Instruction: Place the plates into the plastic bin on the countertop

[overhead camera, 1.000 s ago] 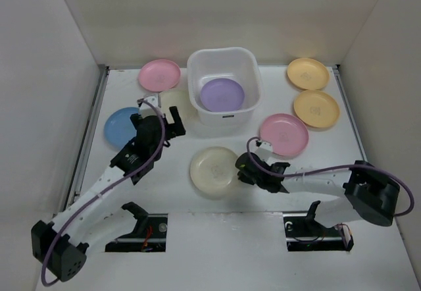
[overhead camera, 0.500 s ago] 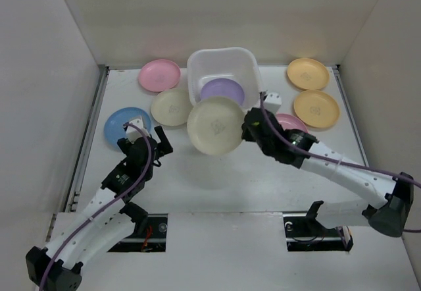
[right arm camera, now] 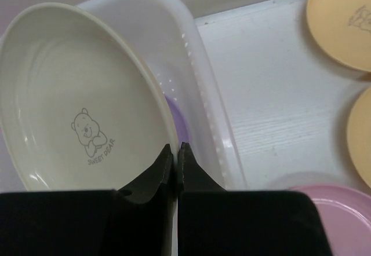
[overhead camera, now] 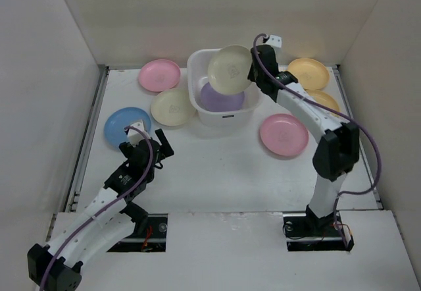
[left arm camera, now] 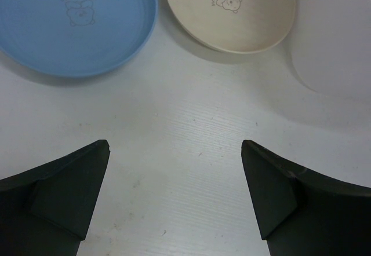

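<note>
My right gripper [overhead camera: 250, 72] [right arm camera: 175, 149] is shut on the rim of a cream plate [overhead camera: 229, 70] [right arm camera: 81, 99], holding it tilted in the air above the plastic bin [overhead camera: 195, 100] [right arm camera: 191, 41]. A purple plate [overhead camera: 217, 98] lies flat inside the bin. On the countertop [overhead camera: 217, 172] lie a pink plate [overhead camera: 159, 75], another cream plate [overhead camera: 172, 107] [left arm camera: 232, 13] and a blue plate [overhead camera: 118, 124] [left arm camera: 75, 24] at the left. A pink plate [overhead camera: 283, 135] and two yellow plates [overhead camera: 308, 72] [overhead camera: 325, 99] lie at the right. My left gripper [overhead camera: 150, 141] [left arm camera: 174, 198] is open, empty, just short of the blue and cream plates.
White walls [overhead camera: 46, 74] close in the countertop at the left, back and right. The right arm [overhead camera: 316, 123] stretches up over the right-hand plates. The arm bases [overhead camera: 141, 228] sit at the near edge.
My right gripper has lifted the cream plate from the countertop's middle and carried it back, up over the bin. The left arm has drawn back toward the near left, still open.
</note>
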You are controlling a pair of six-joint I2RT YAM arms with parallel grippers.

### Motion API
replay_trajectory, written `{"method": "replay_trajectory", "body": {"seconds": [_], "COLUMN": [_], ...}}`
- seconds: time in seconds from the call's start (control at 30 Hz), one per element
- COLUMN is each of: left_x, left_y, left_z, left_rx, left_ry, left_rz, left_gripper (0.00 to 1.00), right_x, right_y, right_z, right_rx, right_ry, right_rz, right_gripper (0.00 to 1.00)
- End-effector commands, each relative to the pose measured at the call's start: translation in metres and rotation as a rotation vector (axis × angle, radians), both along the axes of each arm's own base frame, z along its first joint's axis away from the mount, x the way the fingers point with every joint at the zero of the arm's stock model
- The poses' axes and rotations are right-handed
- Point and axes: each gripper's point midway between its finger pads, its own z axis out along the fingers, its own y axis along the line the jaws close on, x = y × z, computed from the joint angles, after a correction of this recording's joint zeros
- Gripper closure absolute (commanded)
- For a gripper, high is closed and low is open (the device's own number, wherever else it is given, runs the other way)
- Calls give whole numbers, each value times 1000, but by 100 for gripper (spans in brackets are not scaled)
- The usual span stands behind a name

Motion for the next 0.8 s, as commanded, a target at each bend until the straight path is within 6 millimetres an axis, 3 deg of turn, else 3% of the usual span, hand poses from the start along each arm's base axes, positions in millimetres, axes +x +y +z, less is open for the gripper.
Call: {"method": "replay_trajectory", "body": {"seconds": [0.0, 0.23, 0.4, 0.47, 0.63, 0.77], "left_x": [0, 0, 3, 5, 9, 14], "left_y": [0, 5, 8, 6, 8, 23], "left_z": [0, -1, -13, -18, -33, -45], "left_rx": [-17, -17, -14, -22, -54, -81], "left_ry": [-13, -13, 5, 15, 37, 45], "left_rz": [13, 33, 51, 44, 59, 129], "left_gripper": [0, 0, 0, 0, 0, 1], "right_x": [31, 54, 53, 52, 39, 8], "right_y": [23, 38, 41, 41, 55, 78], "right_z": [9, -36, -54, -58, -38, -2], "right_rx": [-18, -71, -97, -99, -91, -95], "right_ry": [-44, 25, 53, 54, 8, -77], "right_rz": [72, 85, 84, 84, 124, 200], "right_gripper": [100, 95, 82, 72, 50, 29]}}
